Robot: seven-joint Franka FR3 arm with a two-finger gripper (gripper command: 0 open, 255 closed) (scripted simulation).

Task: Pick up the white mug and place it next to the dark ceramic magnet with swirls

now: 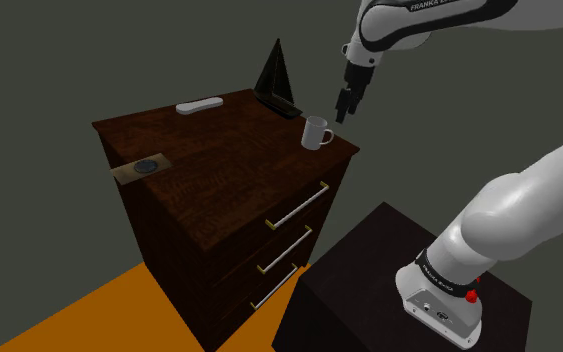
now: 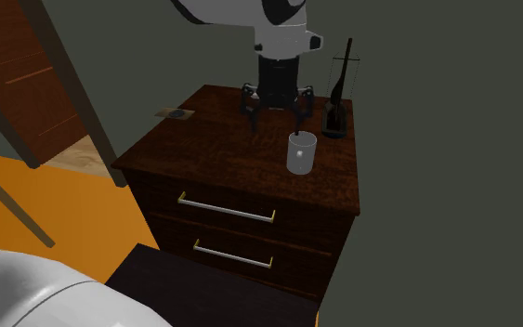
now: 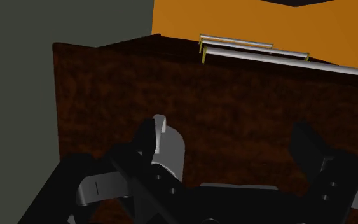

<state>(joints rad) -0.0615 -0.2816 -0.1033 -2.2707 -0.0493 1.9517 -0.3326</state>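
Observation:
A white mug (image 1: 316,132) stands upright on the dark wooden dresser (image 1: 219,160), near the corner at the shoulder view's right. My gripper (image 1: 346,105) hangs just above and beside it, open and holding nothing. From the second exterior view the gripper (image 2: 276,119) hovers behind the mug (image 2: 301,153), its fingers spread wide. In the wrist view the mug (image 3: 170,151) sits close to one fingertip (image 3: 147,135), untouched. The dark round magnet with swirls (image 1: 147,166) lies on a small tan plate at the dresser's far end, magnet (image 2: 174,113).
A dark sailboat-shaped ornament (image 1: 277,75) stands at the back edge just behind the mug, ornament (image 2: 338,102). A flat white remote-like object (image 1: 199,104) lies at the back. Drawer handles (image 1: 297,205) face my black stand (image 1: 389,280). Orange floor lies below.

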